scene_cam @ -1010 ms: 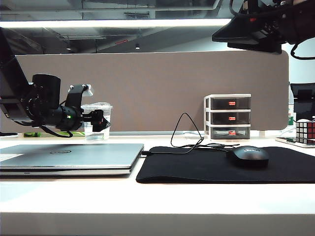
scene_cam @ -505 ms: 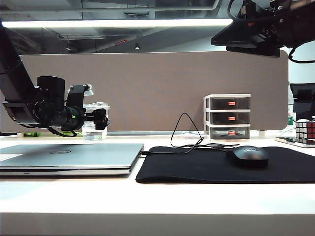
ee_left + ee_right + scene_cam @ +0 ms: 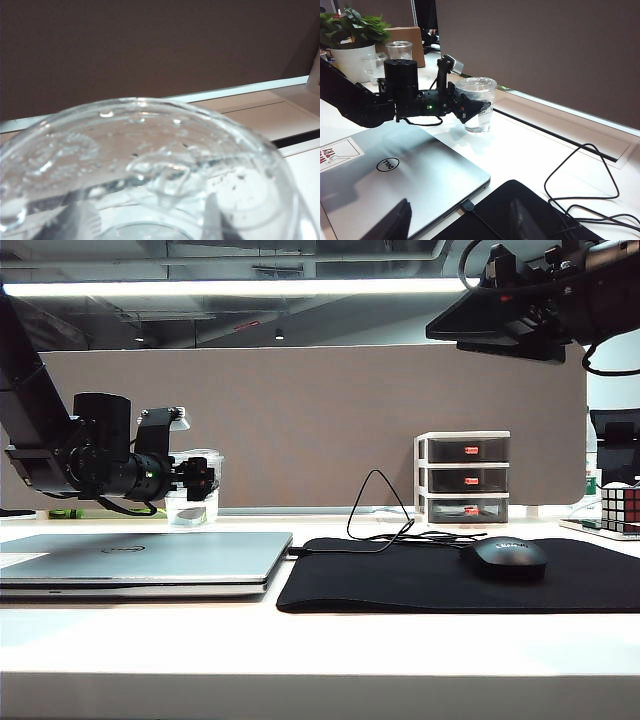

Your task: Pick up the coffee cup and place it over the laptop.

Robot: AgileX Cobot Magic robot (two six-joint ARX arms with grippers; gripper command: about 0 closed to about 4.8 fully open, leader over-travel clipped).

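Observation:
The coffee cup (image 3: 194, 505) is a clear plastic cup with a flat lid. It stands on the white desk behind the far edge of the laptop (image 3: 140, 555). My left gripper (image 3: 201, 480) reaches level from the left, and its two fingers press on the cup's sides (image 3: 481, 120). In the left wrist view the lid (image 3: 150, 145) fills the lower part of the picture and both dark fingers (image 3: 76, 222) show through the plastic. The silver laptop (image 3: 395, 175) lies closed and flat. My right gripper (image 3: 457, 222) hangs open high above the mouse mat, holding nothing.
A black mouse mat (image 3: 400, 578) with a mouse (image 3: 503, 557) and a looping cable (image 3: 377, 502) lies right of the laptop. A three-drawer organiser (image 3: 463, 478) and a puzzle cube (image 3: 621, 508) stand at the back right. A potted plant (image 3: 351, 45) and another cup (image 3: 399, 50) stand beyond the left arm.
The left gripper's fingers have drawn in onto the cup's sides and the wrist has levelled a little. The cup stands where it was. The right arm has barely moved.

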